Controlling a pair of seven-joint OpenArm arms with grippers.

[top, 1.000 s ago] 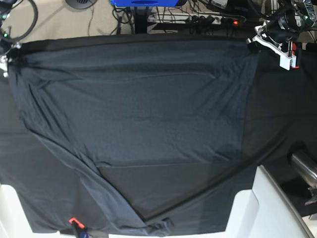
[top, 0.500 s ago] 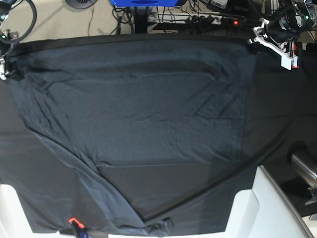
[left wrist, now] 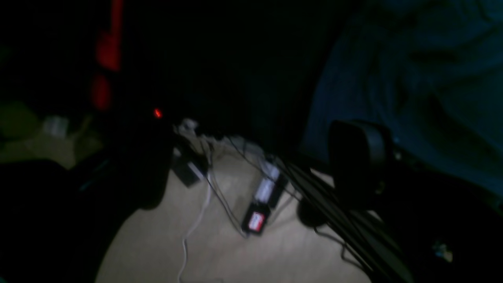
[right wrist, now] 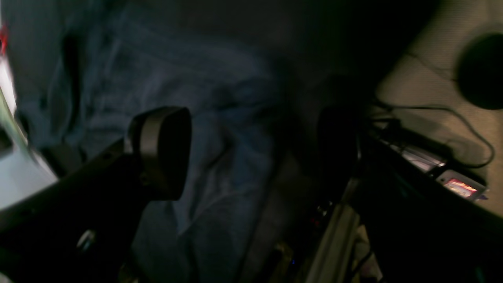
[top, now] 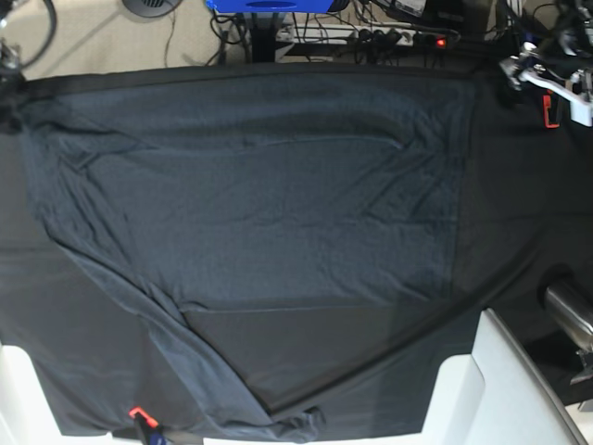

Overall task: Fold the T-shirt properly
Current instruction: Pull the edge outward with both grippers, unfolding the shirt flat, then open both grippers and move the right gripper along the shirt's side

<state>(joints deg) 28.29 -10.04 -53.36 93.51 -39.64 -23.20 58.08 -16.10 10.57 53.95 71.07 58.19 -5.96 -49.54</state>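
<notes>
The slate-grey T-shirt (top: 259,204) lies spread flat on the black table cloth (top: 519,204). Its far edge runs along the table's far edge, and one part trails toward the front (top: 232,399). My left gripper (top: 536,76) hovers at the far right corner, right of the shirt. In the left wrist view it (left wrist: 251,161) is open and empty over the floor, with the shirt (left wrist: 412,78) to its upper right. My right gripper (top: 7,74) is at the far left edge. In the right wrist view it (right wrist: 251,145) is open above the shirt (right wrist: 212,118), holding nothing.
White robot base parts (top: 500,389) stand at the front corners. A metal cylinder (top: 567,311) sticks in at the right. Cables and a power strip (top: 389,37) lie on the floor behind the table. An orange clip (top: 137,412) sits at the front edge.
Both grippers have moved outward from the shirt's far corners, the left one to the right, the right one up and to the left. The shirt's far edge now lies flat.
</notes>
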